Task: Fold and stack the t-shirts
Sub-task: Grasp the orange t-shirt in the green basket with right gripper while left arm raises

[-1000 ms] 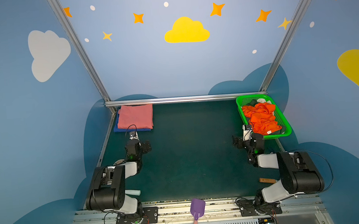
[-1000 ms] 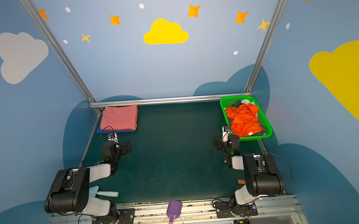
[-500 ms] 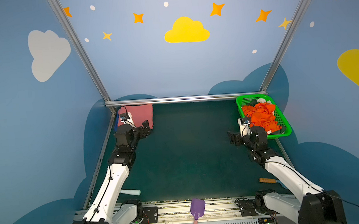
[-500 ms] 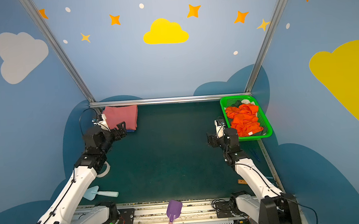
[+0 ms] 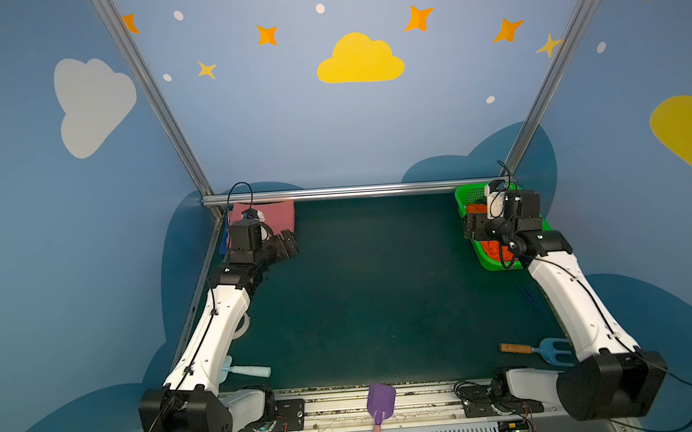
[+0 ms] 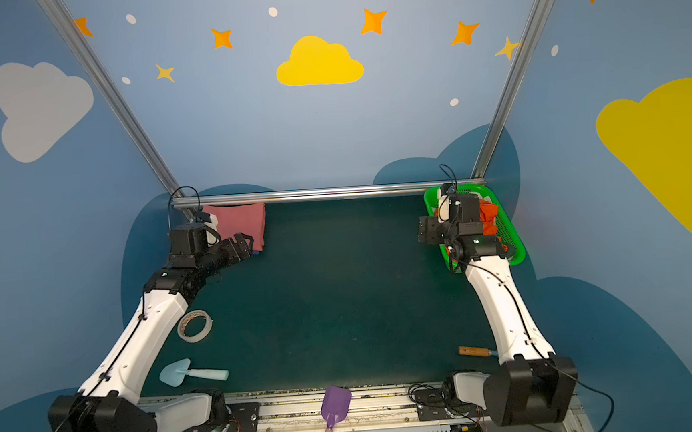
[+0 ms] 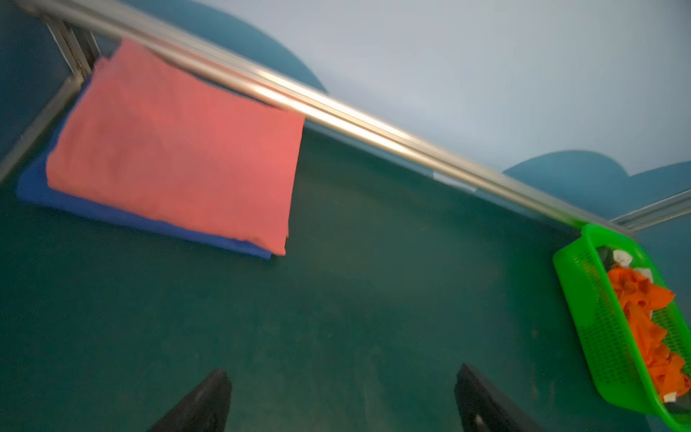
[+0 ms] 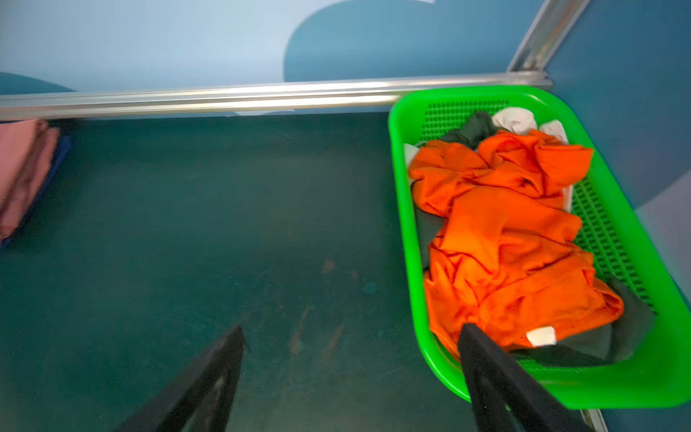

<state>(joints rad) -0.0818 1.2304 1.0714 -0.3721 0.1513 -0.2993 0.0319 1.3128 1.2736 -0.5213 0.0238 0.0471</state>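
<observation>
Far right corner of table [image 5: 382,285]: orange shirt [image 8: 504,232] crumpled in green basket [image 8: 402,187]. Far left corner: pink shirt [image 7: 179,149] folded flat on blue shirt [image 7: 33,187]. left tool [image 7: 342,372] wide, empty, above table near the stack. right tool [image 8: 351,329] wide, empty, at basket's edge.

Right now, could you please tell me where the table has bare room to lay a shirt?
The middle of the table is bare, between the pink shirt at the far left and the basket at the far right. The near corners are crowded: tape roll and trowel left, fork right.
</observation>
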